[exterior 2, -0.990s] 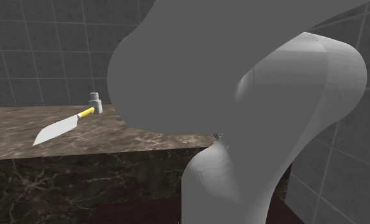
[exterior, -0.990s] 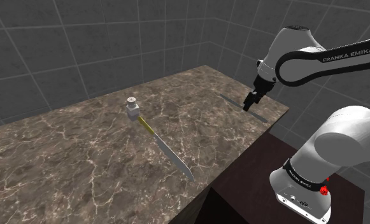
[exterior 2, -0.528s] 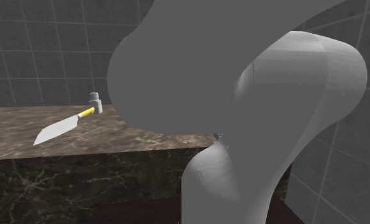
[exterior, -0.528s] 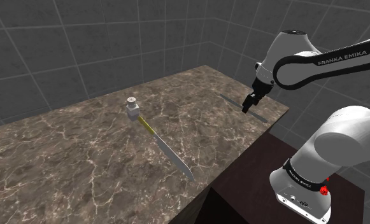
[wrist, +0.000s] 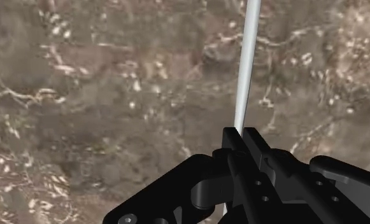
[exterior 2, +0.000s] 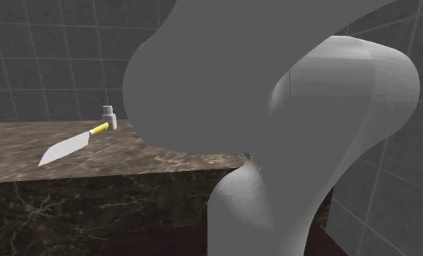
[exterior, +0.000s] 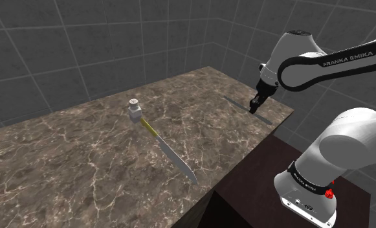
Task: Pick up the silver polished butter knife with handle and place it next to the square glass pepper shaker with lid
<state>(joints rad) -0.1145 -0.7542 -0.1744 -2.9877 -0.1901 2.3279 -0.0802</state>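
Well, the butter knife (exterior: pixel 235 102) lies flat on the counter (exterior: pixel 63 162), a thin grey strip set at a slant near the counter's far corner on the shoulder view's right, close to the edge that faces the stand (exterior: pixel 251 194). In the wrist view the butter knife (wrist: pixel 247 63) shows as a narrow pale bar over the brown veined counter (wrist: pixel 113 95), and it runs straight in between the black fingers.

The gripper (exterior: pixel 252 110) points down onto the strip's middle, so that one end shows up-left of it and the other down-right. Seen from the hand, the gripper (wrist: pixel 241 135) has its fingers drawn tight together with the bar clasped between them. The butter knife rests on the stone, not lifted.

Well apart from it, toward the shoulder view's left, stands the shaker (exterior: pixel 135 109), a small pale square body with a round holed lid, upright. Just beside its base starts a yellow-handled knife (exterior: pixel 167 150), whose broad blade points toward the near edge. The second exterior view has the shaker (exterior 2: pixel 108 117) and the yellow-handled knife (exterior 2: pixel 68 145) on the counter (exterior 2: pixel 13 138) at its left, with the arm (exterior 2: pixel 275 73) looming large and grey in front.

Grey tiled walls (exterior: pixel 83 39) stand behind the counter.
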